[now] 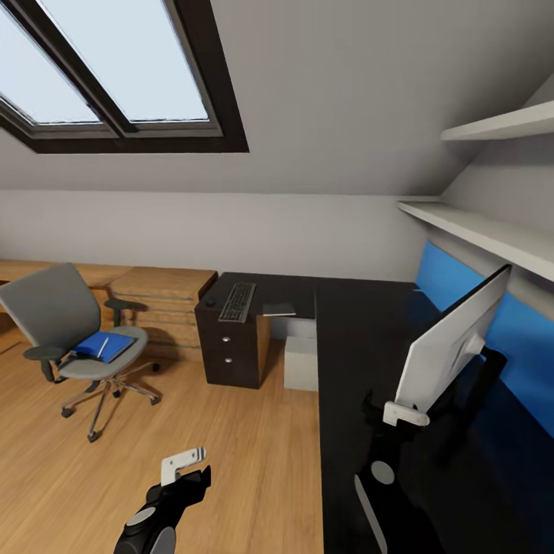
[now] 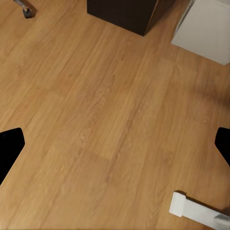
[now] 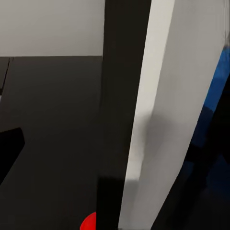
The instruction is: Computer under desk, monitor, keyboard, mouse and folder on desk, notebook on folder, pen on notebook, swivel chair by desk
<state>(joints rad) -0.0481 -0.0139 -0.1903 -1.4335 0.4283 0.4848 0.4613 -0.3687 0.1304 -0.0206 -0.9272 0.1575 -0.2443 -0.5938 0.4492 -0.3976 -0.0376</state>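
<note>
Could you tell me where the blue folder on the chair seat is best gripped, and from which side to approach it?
Probably the folder's front edge, the one facing the room. It lies flat on the chair seat, so the fingers should slide over and under that edge. The tall back blocks the rear and the armrests flank the sides, so the front is the open approach. A thin white item lies on it, so keep it level.

Computer (image 1: 301,363) half under desk (image 1: 369,338); pen too small.
</note>
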